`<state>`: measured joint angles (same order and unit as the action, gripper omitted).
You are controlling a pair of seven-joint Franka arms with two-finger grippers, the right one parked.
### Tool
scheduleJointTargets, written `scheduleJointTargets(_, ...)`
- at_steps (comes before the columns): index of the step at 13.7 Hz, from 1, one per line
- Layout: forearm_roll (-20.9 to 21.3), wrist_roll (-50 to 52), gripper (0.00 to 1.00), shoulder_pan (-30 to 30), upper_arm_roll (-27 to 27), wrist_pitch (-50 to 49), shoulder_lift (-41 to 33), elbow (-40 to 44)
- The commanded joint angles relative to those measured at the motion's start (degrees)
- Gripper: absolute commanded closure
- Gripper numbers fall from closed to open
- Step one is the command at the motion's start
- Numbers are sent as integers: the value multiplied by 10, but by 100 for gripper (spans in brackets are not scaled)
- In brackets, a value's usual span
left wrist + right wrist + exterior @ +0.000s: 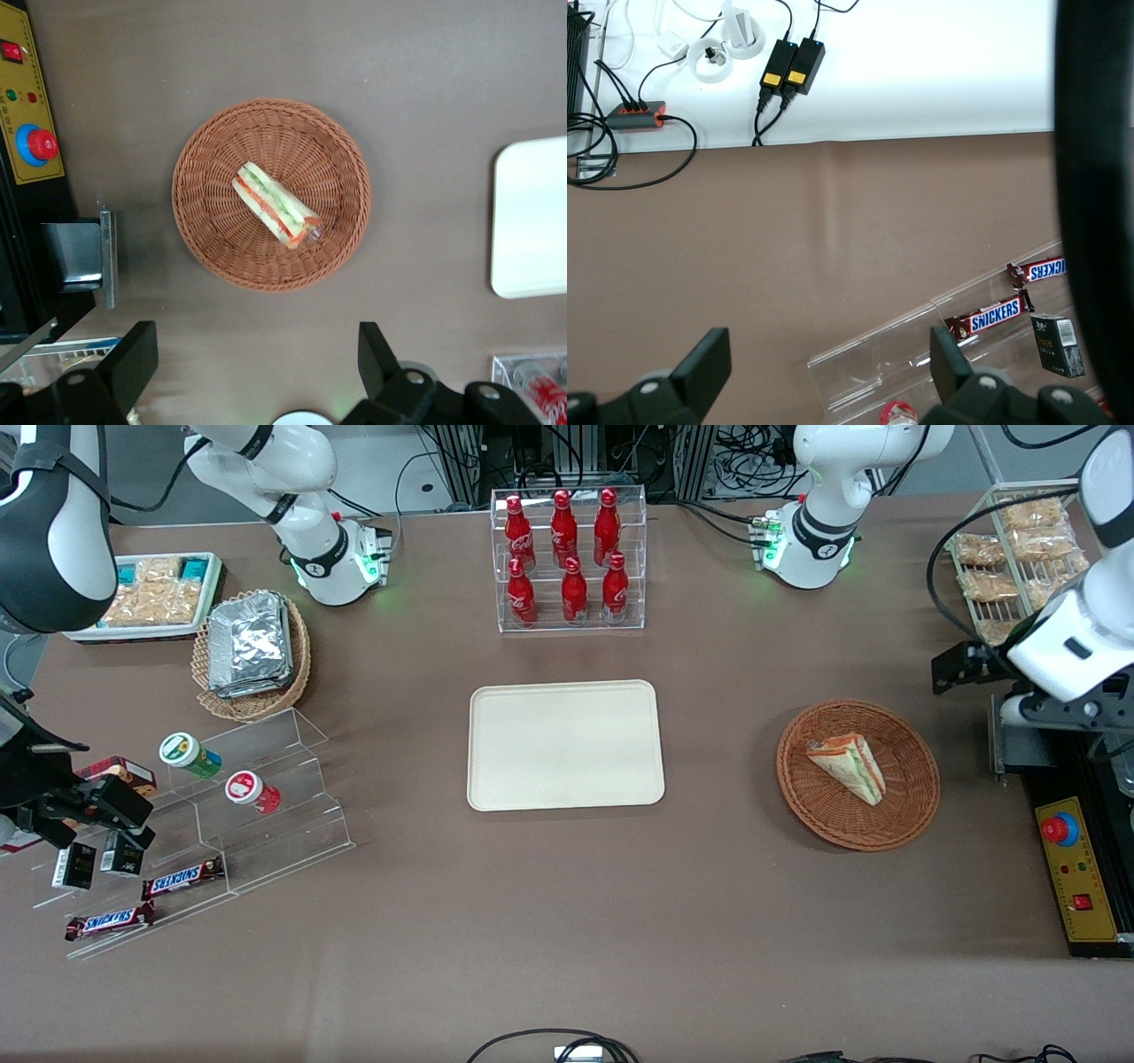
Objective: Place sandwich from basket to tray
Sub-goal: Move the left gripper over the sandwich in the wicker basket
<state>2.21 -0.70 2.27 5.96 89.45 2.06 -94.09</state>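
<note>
The sandwich (849, 767) lies on its side in the middle of the basket (858, 773), its cut face with the red, green and orange layers turned upward in the wrist view (275, 205), so the filling edge and the two bread faces offer themselves to a grasp from above. Nothing else shares the basket, which leaves room for fingers to come down on either side of the wedge.

The basket sits toward the working arm's end of the table, well apart from the tray (565, 745), which lies flat and bare at the table's centre, nearer the front camera than the rack of red bottles (570, 558). That open surface is a likely reason for its choice as the drop spot.

The gripper (257, 363) hangs high above the table, off to one side of the basket rather than over the sandwich, with its jaws spread wide and holding nothing. In the front view it seems to sit just past the basket near the control box (1075, 881), though the arm hides much of it there. I judge the approach is already under way.
</note>
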Motion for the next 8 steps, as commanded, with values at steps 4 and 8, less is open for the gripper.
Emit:
scheduleJointTargets(4,17,111,0,2,-2,152,6,-142)
scheduleJointTargets(8,17,208,0,2,-2,234,5,-222)
